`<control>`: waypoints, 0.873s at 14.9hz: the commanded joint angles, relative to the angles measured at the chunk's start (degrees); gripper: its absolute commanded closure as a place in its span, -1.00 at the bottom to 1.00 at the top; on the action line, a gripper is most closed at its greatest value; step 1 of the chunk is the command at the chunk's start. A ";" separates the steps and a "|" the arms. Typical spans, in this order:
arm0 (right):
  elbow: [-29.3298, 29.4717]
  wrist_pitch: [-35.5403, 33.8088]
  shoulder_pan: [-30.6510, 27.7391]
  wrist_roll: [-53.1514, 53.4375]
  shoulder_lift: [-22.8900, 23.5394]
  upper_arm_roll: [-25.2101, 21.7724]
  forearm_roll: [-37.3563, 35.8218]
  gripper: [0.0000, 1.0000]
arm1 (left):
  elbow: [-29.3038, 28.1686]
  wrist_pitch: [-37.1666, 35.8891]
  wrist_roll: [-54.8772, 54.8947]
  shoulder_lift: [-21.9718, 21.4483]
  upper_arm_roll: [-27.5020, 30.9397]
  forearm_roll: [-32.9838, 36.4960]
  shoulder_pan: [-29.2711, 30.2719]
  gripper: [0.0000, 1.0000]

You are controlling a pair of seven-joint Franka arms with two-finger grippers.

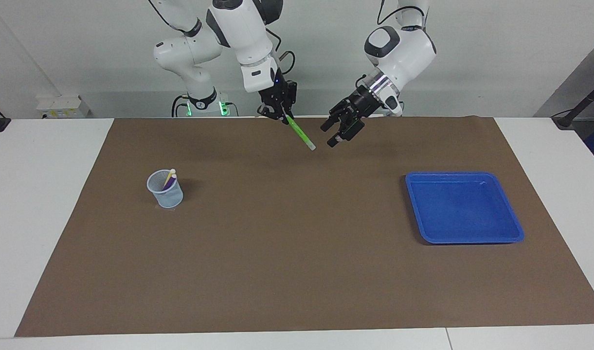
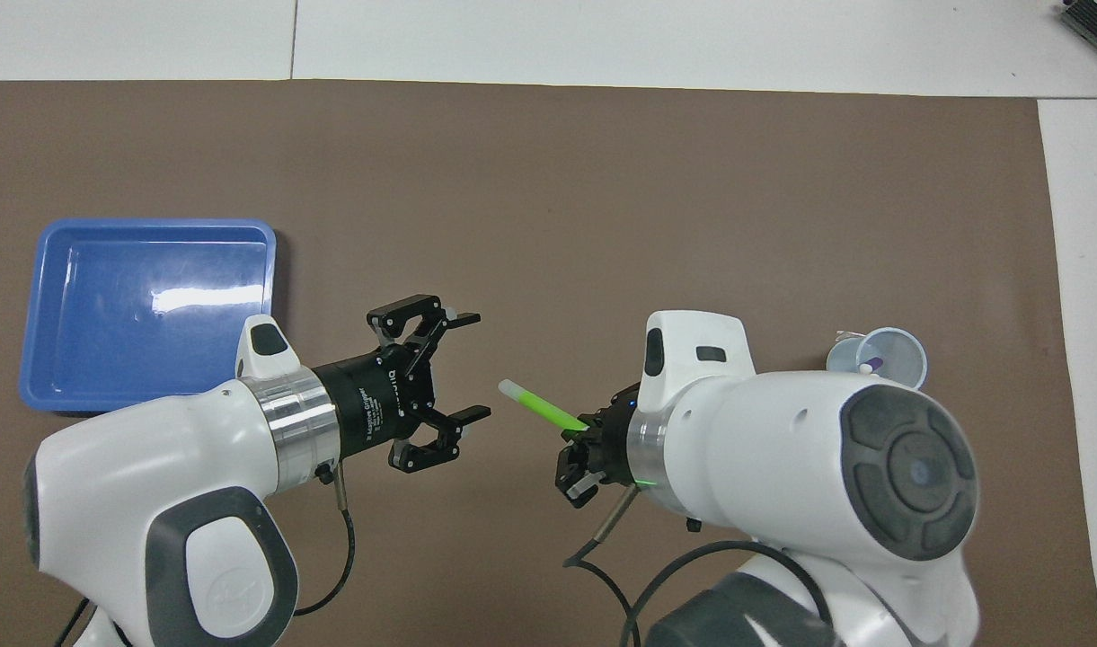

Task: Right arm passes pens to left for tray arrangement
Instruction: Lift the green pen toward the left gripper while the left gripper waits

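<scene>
My right gripper [image 1: 281, 116], the one with the blue light, is shut on one end of the green pen [image 1: 300, 132]. It holds the pen in the air over the mat's middle, near the robots' edge, pale tip slanting down toward my left gripper [image 1: 328, 136]. The left gripper is open and empty, a short gap from the tip. In the overhead view the green pen [image 2: 541, 407] points from the right gripper [image 2: 584, 433] at the open left gripper [image 2: 476, 366]. The yellow pen [image 1: 170, 176] and purple pen [image 1: 168, 183] stand in the cup. The blue tray [image 1: 464, 239] lies toward the left arm's end.
A small translucent pale-blue cup [image 1: 166, 193] stands on the brown mat [image 1: 287, 253] toward the right arm's end; it also shows in the overhead view [image 2: 891, 352]. The tray [image 2: 148, 310] lies flat on the mat. White table surrounds the mat.
</scene>
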 commanded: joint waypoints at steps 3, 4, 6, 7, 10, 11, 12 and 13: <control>-1.96 1.76 1.34 3.06 -1.64 -0.41 1.47 1.00 | -0.90 1.41 -1.49 0.36 0.55 -1.35 -3.10 -1.00; -2.23 1.76 1.34 3.06 -1.64 -0.32 1.47 1.00 | -1.00 1.24 -1.67 0.27 0.55 -1.35 -3.62 -1.00; -2.40 1.84 1.25 2.62 -1.73 -0.41 1.47 1.00 | -1.69 1.24 -3.24 0.01 0.55 -1.35 -5.20 -1.00; -2.49 1.84 1.25 2.53 -1.64 -0.41 1.47 1.00 | -2.05 1.24 -3.78 -0.17 0.55 -1.35 -5.99 -1.00; -2.49 1.84 1.25 2.45 -1.73 -0.41 1.47 1.00 | -2.67 1.24 -6.23 -0.52 -0.50 -1.35 -6.27 -1.00; -2.49 1.84 1.25 2.45 -1.73 -0.41 1.47 1.00 | -2.84 1.24 -6.68 -0.61 -0.68 -1.35 -6.35 -0.99; -2.49 1.84 1.25 2.45 -1.64 -0.41 1.47 1.00 | -2.84 1.24 -6.77 -0.61 -0.77 -1.35 -6.35 -0.97; -2.40 1.84 1.16 2.36 -1.64 -0.41 1.47 1.00 | -2.84 1.24 -6.77 -0.61 -0.86 -1.35 -6.35 -0.92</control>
